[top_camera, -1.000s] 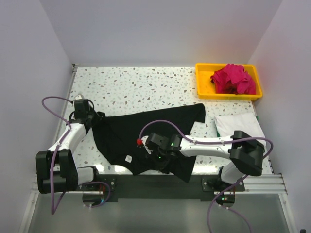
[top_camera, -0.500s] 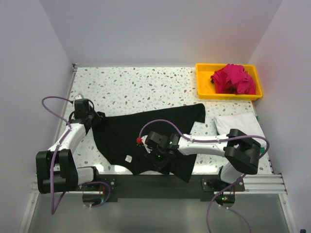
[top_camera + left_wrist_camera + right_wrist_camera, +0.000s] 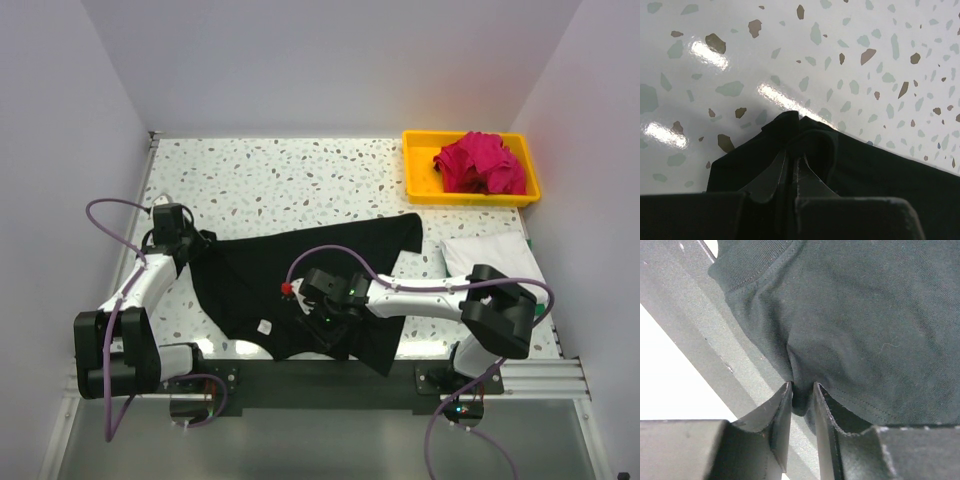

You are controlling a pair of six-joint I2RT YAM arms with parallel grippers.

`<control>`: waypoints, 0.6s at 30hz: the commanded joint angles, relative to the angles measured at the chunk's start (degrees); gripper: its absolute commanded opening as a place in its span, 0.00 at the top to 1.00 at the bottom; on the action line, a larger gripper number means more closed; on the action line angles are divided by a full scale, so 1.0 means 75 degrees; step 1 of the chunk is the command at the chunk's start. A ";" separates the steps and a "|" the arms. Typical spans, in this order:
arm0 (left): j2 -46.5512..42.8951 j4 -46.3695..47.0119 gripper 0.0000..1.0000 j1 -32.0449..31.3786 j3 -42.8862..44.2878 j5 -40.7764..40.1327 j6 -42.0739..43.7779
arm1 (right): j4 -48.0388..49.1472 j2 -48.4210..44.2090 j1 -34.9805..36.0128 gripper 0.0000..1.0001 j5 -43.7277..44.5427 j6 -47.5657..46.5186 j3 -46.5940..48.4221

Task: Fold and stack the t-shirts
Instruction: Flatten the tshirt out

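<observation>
Left gripper (image 3: 791,159): clamped on black t-shirt (image 3: 250,280) corner.
Right gripper (image 3: 802,390): narrow, around fold at its near hem, not yet closed on it.

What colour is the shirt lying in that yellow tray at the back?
Magenta: the bunched shirt in the yellow tray shows best in the top external view.

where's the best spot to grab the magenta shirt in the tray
Probably pinch a raised fold at the top of the magenta shirt, coming straight down from above. It lies crumpled in a heap, and the walls of the tray would block a sideways approach.
</observation>
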 commanded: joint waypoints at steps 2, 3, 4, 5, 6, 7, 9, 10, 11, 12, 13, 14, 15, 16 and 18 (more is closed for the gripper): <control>-0.0085 0.0258 1.00 0.0052 -0.0045 0.0014 0.0181 | 0.0076 -0.0003 -0.0104 0.73 -0.0193 0.0009 0.0055; -0.0085 0.0258 1.00 0.0052 -0.0057 0.0026 0.0192 | 0.0076 -0.0003 -0.0115 0.73 -0.0205 0.0009 0.0055; -0.0085 0.0258 1.00 0.0052 -0.0069 0.0026 0.0192 | 0.0076 -0.0038 -0.0139 0.75 -0.0193 0.0009 0.0055; -0.0085 0.0258 1.00 0.0052 -0.0057 0.0026 0.0192 | 0.0076 -0.0085 -0.0150 0.76 -0.0216 0.0021 0.0055; -0.0085 0.0258 1.00 0.0052 -0.0069 0.0026 0.0192 | 0.0053 -0.0120 -0.0162 0.78 -0.0217 0.0021 0.0055; -0.0074 0.0269 1.00 0.0064 -0.0069 0.0026 0.0192 | 0.0041 -0.0213 -0.0162 0.81 -0.0240 0.0021 0.0066; -0.0085 0.0270 1.00 0.0052 -0.0069 0.0014 0.0192 | -0.0075 -0.0307 -0.0174 0.83 -0.0229 -0.0014 0.0101; -0.0074 0.0270 1.00 0.0052 -0.0057 0.0026 0.0192 | -0.0134 -0.0354 -0.0186 0.85 -0.0205 -0.0014 0.0137; -0.0085 0.0270 1.00 0.0052 -0.0057 0.0026 0.0204 | -0.0227 -0.0459 -0.0197 0.88 -0.0228 -0.0061 0.0160; -0.0074 0.0270 1.00 0.0052 -0.0069 0.0026 0.0204 | -0.0251 -0.0518 -0.0221 0.90 -0.0217 -0.0061 0.0184; -0.0085 0.0270 1.00 0.0052 -0.0057 0.0026 0.0204 | -0.0287 -0.0588 -0.0232 0.91 -0.0217 -0.0073 0.0195; -0.0085 0.0258 1.00 0.0052 -0.0057 0.0026 0.0204 | -0.0368 -0.0705 -0.0244 0.93 -0.0217 -0.0108 0.0219; -0.0085 0.0258 1.00 0.0052 -0.0057 0.0014 0.0204 | -0.0427 -0.0764 -0.0291 0.93 -0.0193 -0.0108 0.0231; -0.0085 0.0258 1.00 0.0052 -0.0057 0.0014 0.0204 | -0.0462 -0.0811 -0.0326 0.94 -0.0193 -0.0120 0.0254; -0.0074 0.0246 1.00 0.0052 -0.0057 0.0002 0.0204 | -0.0661 -0.0998 -0.0373 0.97 -0.0089 -0.0202 0.0301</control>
